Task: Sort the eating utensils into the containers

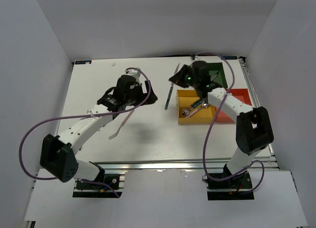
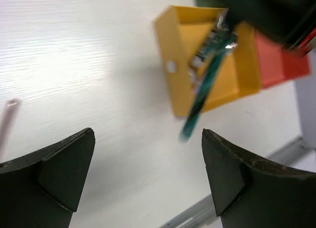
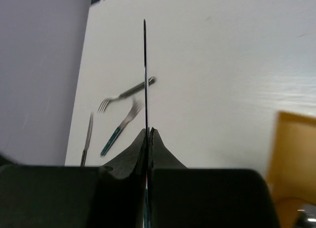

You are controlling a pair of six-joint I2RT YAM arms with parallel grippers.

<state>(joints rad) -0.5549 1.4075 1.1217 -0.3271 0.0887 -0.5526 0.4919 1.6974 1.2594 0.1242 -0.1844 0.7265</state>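
We see right tool pinching teal-handled knife edge-on, held up just left of yellow tray. Left tool spread wide, holding nothing, over tabletop; pink-handled utensil beside it.

Passage lies between the pink-handled utensil and the yellow tray; farther back, the knife blocks it.

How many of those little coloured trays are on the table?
3. The dark green tray is at the far right, the yellow tray is nearer, and the red tray is beside the yellow one. The right arm overlaps them; no others show.
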